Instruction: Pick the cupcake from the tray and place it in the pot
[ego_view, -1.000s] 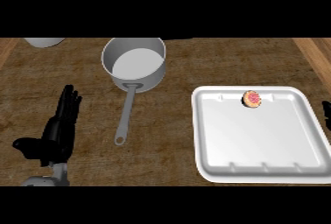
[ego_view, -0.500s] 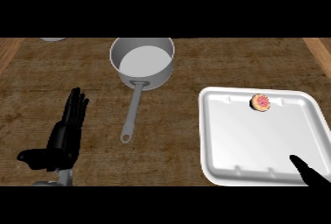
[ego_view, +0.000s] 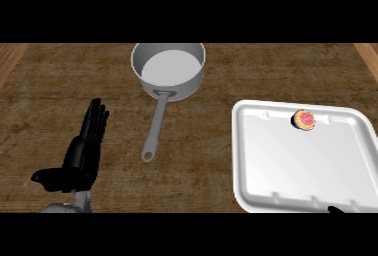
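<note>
Right hand has dropped back since half a second ago: only a dark tip shows at the tray's near edge, so I can't tell its opening, and the reach for the cupcake looks not yet underway. Cupcake sits untouched by the middle of the tray's far edge, well apart from the pot. Left hand rests open, holding nothing, on the brown surface (wood strips at both far corners).

1. The left hand is matte black, with long slim fingers and a thick thumb.
2. Below it, its forearm is pale grey and rounded.
</note>
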